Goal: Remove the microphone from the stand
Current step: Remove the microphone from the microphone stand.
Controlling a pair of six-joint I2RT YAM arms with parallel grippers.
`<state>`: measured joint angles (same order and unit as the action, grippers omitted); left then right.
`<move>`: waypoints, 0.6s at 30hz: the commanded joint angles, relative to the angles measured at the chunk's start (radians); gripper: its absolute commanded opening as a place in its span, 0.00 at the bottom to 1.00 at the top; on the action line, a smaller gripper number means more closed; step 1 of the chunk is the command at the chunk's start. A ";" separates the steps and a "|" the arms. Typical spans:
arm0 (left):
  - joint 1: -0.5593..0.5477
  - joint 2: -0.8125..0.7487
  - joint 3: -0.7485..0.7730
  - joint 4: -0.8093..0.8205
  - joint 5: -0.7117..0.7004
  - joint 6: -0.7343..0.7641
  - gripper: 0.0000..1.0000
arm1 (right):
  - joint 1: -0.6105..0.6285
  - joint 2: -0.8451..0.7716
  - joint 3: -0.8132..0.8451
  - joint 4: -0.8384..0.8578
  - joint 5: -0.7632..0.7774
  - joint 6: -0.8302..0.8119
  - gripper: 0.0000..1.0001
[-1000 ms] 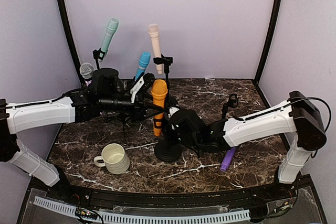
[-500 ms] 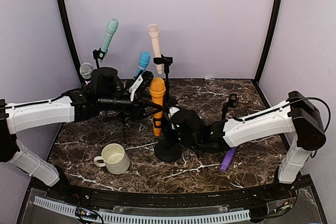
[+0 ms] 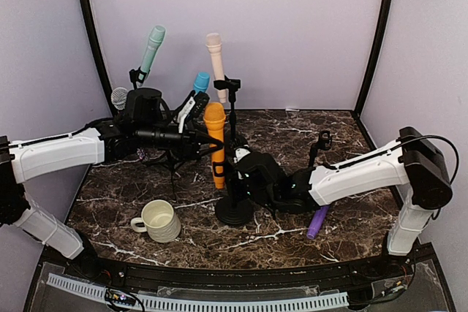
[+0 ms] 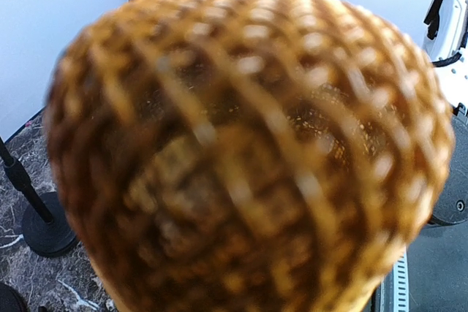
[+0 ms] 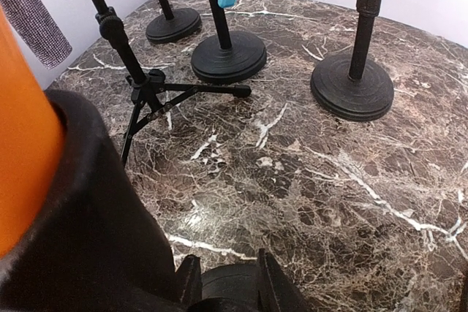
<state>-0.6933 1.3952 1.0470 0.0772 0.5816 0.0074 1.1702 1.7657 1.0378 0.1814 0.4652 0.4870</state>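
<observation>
The left gripper (image 3: 203, 137) reaches in from 9 o'clock, fingers clamped on the orange microphone (image 3: 216, 153) just below its mesh head (which fills the left wrist view). The microphone's lower end sits in the clip (image 5: 88, 202). From 3 o'clock, the right gripper (image 5: 230, 283) pinches the stand (image 3: 234, 213).

Orange microphone (image 4: 248, 151): head a close blur in the left wrist view, body cropped in the right.

The left arm's (image 3: 62, 151) jaws hold the orange microphone (image 3: 216, 147) in the stand's clip.
</observation>
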 commanded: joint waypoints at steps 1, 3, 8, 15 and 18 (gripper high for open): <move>0.027 -0.069 0.070 0.128 0.078 -0.021 0.00 | -0.035 0.065 -0.053 -0.262 0.081 0.074 0.00; 0.026 -0.076 0.055 0.148 0.105 -0.015 0.00 | -0.037 0.067 -0.046 -0.268 0.073 0.084 0.00; 0.026 -0.110 0.022 0.174 0.164 0.049 0.00 | -0.059 0.060 -0.042 -0.271 0.036 0.110 0.00; -0.005 -0.140 0.019 0.105 0.161 0.163 0.00 | -0.099 0.044 -0.051 -0.278 0.000 0.128 0.00; -0.021 -0.140 0.028 0.072 0.151 0.186 0.00 | -0.109 0.041 -0.045 -0.288 -0.007 0.139 0.00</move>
<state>-0.6964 1.3876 1.0348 0.0929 0.6315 0.1169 1.1561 1.7634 1.0527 0.1474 0.4175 0.4946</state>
